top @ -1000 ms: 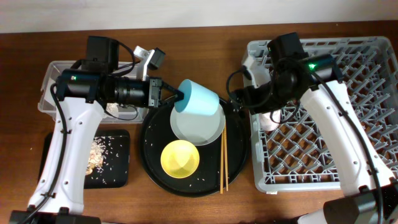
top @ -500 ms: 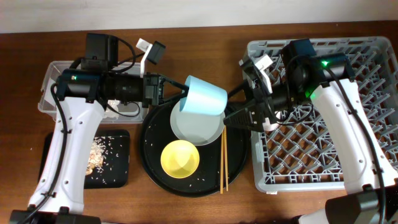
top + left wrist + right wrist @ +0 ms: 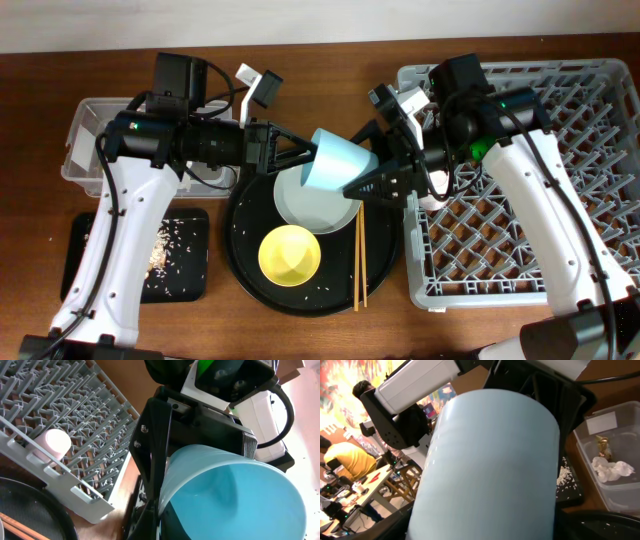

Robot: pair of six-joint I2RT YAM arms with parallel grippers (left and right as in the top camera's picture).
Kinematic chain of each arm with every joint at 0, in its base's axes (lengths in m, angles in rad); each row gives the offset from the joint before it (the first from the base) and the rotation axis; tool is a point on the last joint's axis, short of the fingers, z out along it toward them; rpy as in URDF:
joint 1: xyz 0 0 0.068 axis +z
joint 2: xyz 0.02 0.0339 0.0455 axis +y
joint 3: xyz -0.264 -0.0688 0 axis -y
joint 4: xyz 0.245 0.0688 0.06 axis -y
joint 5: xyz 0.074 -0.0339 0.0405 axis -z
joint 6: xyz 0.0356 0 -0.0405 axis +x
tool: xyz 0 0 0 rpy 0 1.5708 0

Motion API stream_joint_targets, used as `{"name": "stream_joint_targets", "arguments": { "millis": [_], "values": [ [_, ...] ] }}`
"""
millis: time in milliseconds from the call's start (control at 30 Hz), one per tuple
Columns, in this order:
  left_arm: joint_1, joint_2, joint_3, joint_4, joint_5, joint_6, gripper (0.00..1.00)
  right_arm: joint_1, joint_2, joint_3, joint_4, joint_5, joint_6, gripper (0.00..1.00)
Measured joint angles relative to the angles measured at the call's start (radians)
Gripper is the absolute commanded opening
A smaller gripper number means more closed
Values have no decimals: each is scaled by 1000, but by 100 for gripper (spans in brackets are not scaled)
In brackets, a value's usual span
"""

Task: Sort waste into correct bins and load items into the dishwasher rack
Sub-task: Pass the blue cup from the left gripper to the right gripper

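The left gripper (image 3: 306, 158) is clamped on the rim of the small blue cup (image 3: 338, 160), which it holds tipped on its side in the air above the pale plate (image 3: 300, 208). The right gripper (image 3: 358, 168) meets the cup from the other end, with its jaws standing wide on either side of the base. I cannot tell whether they press on it.

Below, the plate, the yellow bowl (image 3: 290, 253) and the wooden chopsticks (image 3: 360, 262) lie on the round black tray (image 3: 240, 255). The small pink cup (image 3: 52, 442) stands at the left edge of the grey rack (image 3: 560, 130).

On the left, the clear box (image 3: 88, 108) holds a gold wrapper (image 3: 602, 445) and a white tissue (image 3: 611, 470). Its white label (image 3: 601, 422) is too small to read. Rice scraps (image 3: 160, 250) lie in the shallow black tray (image 3: 192, 225).
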Motion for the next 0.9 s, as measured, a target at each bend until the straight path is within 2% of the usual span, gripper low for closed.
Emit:
{"name": "stream_joint_targets", "arguments": {
  "millis": [200,367,533,800,833,900],
  "values": [
    [0,0,0,0,-40,0,1,-83,0,0,-46,-5,1,71],
    [0,0,0,16,-40,0,1,-65,0,0,-76,40,1,72],
    [0,0,0,27,-40,0,1,-55,0,0,-106,60,0,64],
    [0,0,0,28,-37,0,0,-55,0,0,-99,44,2,63],
    [1,0,0,29,-35,0,0,-55,0,0,-95,39,4,60],
    [3,0,0,31,-31,0,0,-55,0,0,-90,34,6,47]
  ]
}}
